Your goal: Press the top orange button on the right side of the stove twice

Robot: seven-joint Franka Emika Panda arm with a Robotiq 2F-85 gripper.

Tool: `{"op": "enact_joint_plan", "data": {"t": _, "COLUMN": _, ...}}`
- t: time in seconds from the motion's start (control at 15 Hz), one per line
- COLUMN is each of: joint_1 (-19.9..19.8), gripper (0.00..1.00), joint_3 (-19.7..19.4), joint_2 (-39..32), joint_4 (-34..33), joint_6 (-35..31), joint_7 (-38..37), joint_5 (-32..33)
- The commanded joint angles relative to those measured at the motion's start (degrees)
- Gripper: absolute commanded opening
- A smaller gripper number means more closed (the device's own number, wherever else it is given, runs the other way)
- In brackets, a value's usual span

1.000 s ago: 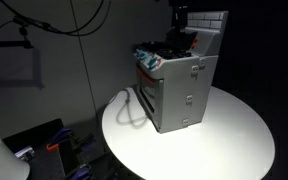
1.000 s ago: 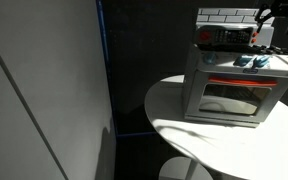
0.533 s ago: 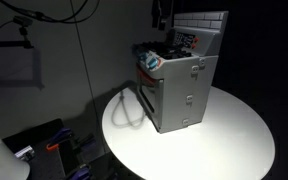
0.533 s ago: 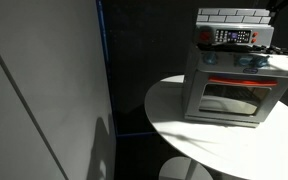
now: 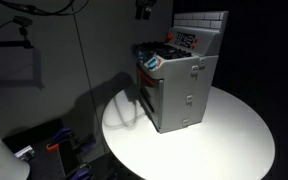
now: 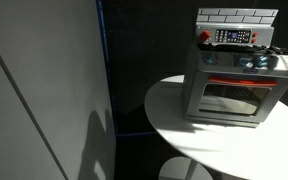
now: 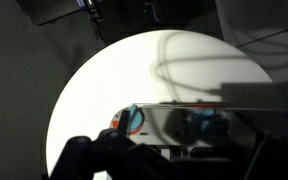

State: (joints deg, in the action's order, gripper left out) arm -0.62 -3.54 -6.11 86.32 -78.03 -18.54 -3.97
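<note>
The small grey toy stove (image 5: 184, 90) stands on a round white table (image 5: 234, 140), and it shows in both exterior views (image 6: 234, 85). Its white tile-patterned back panel carries a control strip (image 6: 234, 37) with a red-orange button (image 6: 205, 36) at one end. Blue knobs (image 5: 152, 62) sit along the front. My gripper (image 5: 144, 9) is a dark shape at the top edge, up and off to the side of the stove, touching nothing. It is out of the frame in the exterior view facing the oven door. The wrist view looks down on the stove (image 7: 199, 125) and a blue knob (image 7: 131, 120); the jaws are too dark to read.
The shadow of a looped cable (image 5: 132, 108) lies on the table beside the stove and also shows in the wrist view (image 7: 184, 70). A large pale panel (image 6: 34, 90) stands to one side. Clutter lies on a black stand. The surroundings are dark.
My gripper has lifted off the stove's back panel area and moved up and away to the side. It has left the view facing the oven door.
</note>
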Motion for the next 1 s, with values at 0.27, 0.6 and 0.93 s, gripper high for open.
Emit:
{"op": "enact_joint_plan", "data": {"t": 0.27, "joint_1": -0.17, "gripper": 1.00, "joint_3": 1.30, "joint_2": 7.41, "joint_4": 1.05, "joint_6": 3.69, "joint_7": 5.67, "joint_5": 1.36}}
{"op": "enact_joint_plan", "data": {"t": 0.6, "joint_1": -0.28, "gripper": 1.00, "joint_3": 1.44, "joint_2": 7.51, "joint_4": -0.10, "joint_6": 3.37, "joint_7": 5.40, "joint_5": 0.94}}
{"op": "enact_joint_plan", "data": {"t": 0.93, "joint_1": -0.27, "gripper": 1.00, "joint_3": 1.45, "joint_2": 7.25, "joint_4": -0.08, "joint_6": 3.37, "joint_7": 5.42, "joint_5": 0.94}}
